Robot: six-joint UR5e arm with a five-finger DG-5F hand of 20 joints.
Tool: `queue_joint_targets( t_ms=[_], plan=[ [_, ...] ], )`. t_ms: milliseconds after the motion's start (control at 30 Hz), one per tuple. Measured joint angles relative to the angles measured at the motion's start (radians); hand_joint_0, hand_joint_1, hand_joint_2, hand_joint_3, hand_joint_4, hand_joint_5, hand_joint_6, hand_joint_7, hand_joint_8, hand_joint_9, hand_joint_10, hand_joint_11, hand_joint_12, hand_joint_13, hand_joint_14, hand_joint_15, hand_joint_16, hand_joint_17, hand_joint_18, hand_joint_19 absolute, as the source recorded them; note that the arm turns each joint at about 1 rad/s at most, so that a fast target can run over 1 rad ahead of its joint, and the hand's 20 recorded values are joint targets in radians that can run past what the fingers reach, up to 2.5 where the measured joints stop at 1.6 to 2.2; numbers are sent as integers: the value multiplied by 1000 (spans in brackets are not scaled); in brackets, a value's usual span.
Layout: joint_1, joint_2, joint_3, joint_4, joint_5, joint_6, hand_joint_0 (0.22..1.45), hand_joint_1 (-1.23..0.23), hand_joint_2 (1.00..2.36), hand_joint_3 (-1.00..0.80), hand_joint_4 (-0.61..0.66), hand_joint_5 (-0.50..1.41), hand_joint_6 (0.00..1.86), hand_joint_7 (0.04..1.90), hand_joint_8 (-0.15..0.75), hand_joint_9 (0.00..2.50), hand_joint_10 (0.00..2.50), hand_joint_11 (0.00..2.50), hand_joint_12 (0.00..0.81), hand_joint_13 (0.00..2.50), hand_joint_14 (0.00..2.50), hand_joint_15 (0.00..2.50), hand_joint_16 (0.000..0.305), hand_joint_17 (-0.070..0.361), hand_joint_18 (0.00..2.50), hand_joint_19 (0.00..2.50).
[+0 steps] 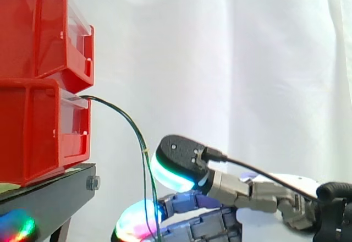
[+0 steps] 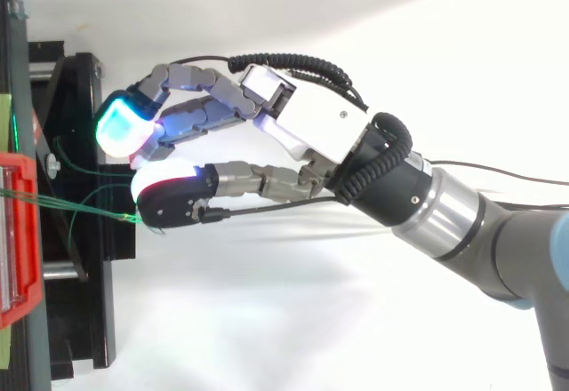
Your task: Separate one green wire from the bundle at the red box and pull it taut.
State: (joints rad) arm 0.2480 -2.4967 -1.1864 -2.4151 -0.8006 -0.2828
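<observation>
- The green wires leave the front of the lower red box close together, arch outward and then hang straight down past the edge of the bench. An upper red box sits stacked on the lower one.
- From above, the strands lie a little apart near the box and draw together to one spot just beside the hand.
- The hand reaches in from the right, level with the hanging run and right at the wires. It has not closed on a strand.
- The wires look thin and light. They seem limp enough to sag, yet springy enough to hold that arch. Smooth insulation would likely slide through a loose hold.
- The best place to take one strand is probably on the hanging run below the gathering point, where they are spread apart. Where they gather, neighbours would come along.
- The pull should go steadily away from the box. How the wires are anchored inside is hidden, so a sharp tug might drag the box or free the wire.
</observation>
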Motion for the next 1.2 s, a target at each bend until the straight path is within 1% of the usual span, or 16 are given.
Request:
queue_joint_targets(
  t_ms=[100,200,367,467,567,700,833,1067,1200],
  plan=[
    [-7,-11,0,11,-2,8,411,-548,1000,-500,175,-175,502,1045,284,726,14,576,431,857,16,481,62,140,664,406],
    [-9,-16,-1,17,-2,11,410,-544,1000,-500,175,-177,501,1044,282,726,14,569,429,857,18,484,63,141,666,416],
    [-6,-17,-1,24,-1,6,413,-528,1000,-500,175,-179,502,1043,294,778,17,550,425,893,18,479,63,142,707,404],
    [0,-17,-1,31,2,0,416,-520,1000,-500,174,-181,501,1048,314,835,13,522,426,928,17,473,63,142,732,401],
    [9,-17,-1,36,7,-2,420,-513,1000,-500,177,-191,501,1046,359,981,13,426,425,984,16,454,62,141,773,378],
    [21,-17,0,39,15,-1,422,-505,1000,-500,182,-197,501,1038,382,1043,11,343,425,997,16,441,63,142,798,366],
    [31,-16,9,39,26,-1,424,-496,1000,-500,198,-199,501,1032,403,1117,9,250,425,1019,16,441,64,143,814,366],
    [42,-16,38,23,36,-1,429,-491,1000,-500,212,-197,501,1023,389,1284,10,294,421,1035,17,452,64,144,828,375],
    [47,-16,45,16,39,1,433,-491,1000,-500,209,-197,501,1022,381,1376,14,398,413,1046,18,484,64,143,826,384]
  ],
)
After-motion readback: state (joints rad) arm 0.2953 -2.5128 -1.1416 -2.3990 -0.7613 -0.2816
